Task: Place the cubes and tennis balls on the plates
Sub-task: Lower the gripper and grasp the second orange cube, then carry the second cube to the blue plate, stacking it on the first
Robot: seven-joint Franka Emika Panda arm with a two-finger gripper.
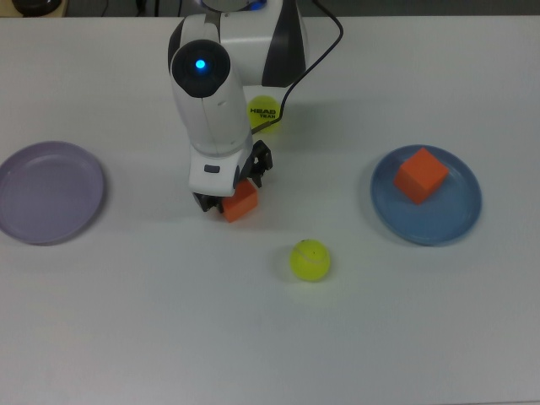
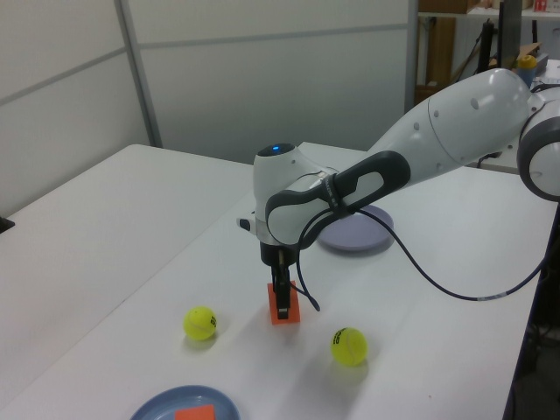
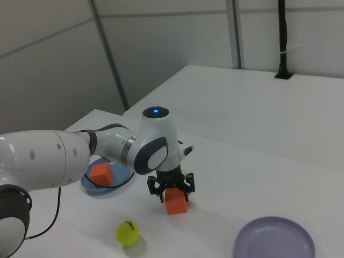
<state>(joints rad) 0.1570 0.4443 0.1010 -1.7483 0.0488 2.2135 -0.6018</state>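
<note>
Down low, arm bent over table, pincer point(image 2: 282, 308) spread open around orange cube point(image 1: 240, 202), not gripping.

White table point(image 1: 169, 337) carries lilac plate point(image 1: 46, 192), blue plate point(image 1: 430, 211), two orange cubes point(image 1: 242, 202), two tennis balls point(image 1: 310, 260).

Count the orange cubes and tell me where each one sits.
2. One cube rests on the blue plate; the other cube sits on the table under the claw.
</note>
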